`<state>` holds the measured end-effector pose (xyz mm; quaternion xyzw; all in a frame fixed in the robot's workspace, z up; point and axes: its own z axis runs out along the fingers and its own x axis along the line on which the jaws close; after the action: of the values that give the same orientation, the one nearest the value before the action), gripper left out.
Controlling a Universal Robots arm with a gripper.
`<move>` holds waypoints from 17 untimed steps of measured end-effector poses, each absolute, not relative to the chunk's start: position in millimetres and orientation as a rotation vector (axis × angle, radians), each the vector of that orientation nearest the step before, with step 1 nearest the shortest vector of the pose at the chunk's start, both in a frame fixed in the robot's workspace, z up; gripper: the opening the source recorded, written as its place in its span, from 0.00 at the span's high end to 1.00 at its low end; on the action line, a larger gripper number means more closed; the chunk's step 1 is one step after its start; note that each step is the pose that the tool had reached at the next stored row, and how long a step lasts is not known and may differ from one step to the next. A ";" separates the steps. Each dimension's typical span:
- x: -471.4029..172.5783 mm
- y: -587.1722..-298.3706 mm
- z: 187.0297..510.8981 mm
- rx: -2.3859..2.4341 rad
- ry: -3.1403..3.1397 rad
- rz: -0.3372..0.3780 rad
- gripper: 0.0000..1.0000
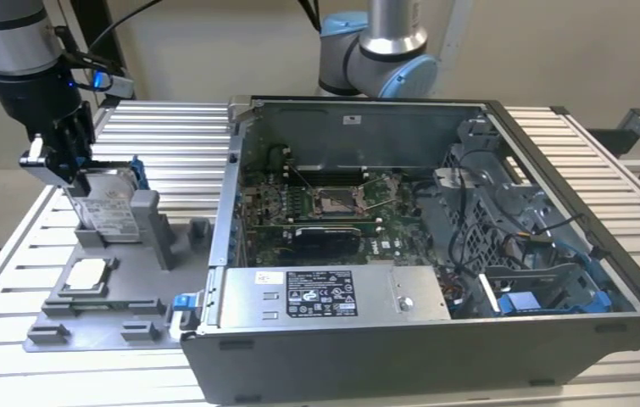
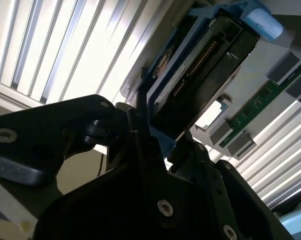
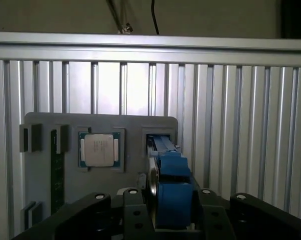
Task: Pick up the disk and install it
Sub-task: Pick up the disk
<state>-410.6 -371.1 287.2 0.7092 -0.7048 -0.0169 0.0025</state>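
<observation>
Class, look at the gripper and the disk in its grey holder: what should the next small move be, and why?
Probably a short, straight lift. The gripper appears closed on the top edge of the disk, which stands upright with its lower part in the slot of the grey holder. Raising it vertically should free it without catching the slot's posts.

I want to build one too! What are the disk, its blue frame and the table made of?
The disk looks like metal: silver-grey, faintly shiny, with a white paper-like label. The blue frame is probably plastic: smooth and evenly coloured. The table is likely aluminium: pale ribbed slats that glint.
</observation>
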 end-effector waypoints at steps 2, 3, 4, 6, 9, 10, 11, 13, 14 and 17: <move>-410.6 -371.0 287.1 2.225 -2.211 -0.053 1.00; -410.6 -371.1 287.1 2.225 -2.211 -0.053 1.00; -410.7 -371.1 287.2 2.224 -2.211 -0.053 1.00; -410.7 -371.0 287.1 2.224 -2.211 -0.053 1.00; -410.8 -371.1 287.0 2.225 -2.211 -0.053 1.00; -410.8 -371.1 287.0 2.225 -2.211 -0.053 1.00; -410.9 -371.1 287.0 2.224 -2.211 -0.053 1.00; -410.9 -371.0 286.9 2.225 -2.211 -0.053 1.00; -411.0 -371.1 286.9 2.225 -2.211 -0.053 1.00; -411.1 -371.2 286.9 2.224 -2.211 -0.053 1.00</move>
<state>-411.1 -371.2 286.9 0.7092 -0.7048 -0.0169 0.0025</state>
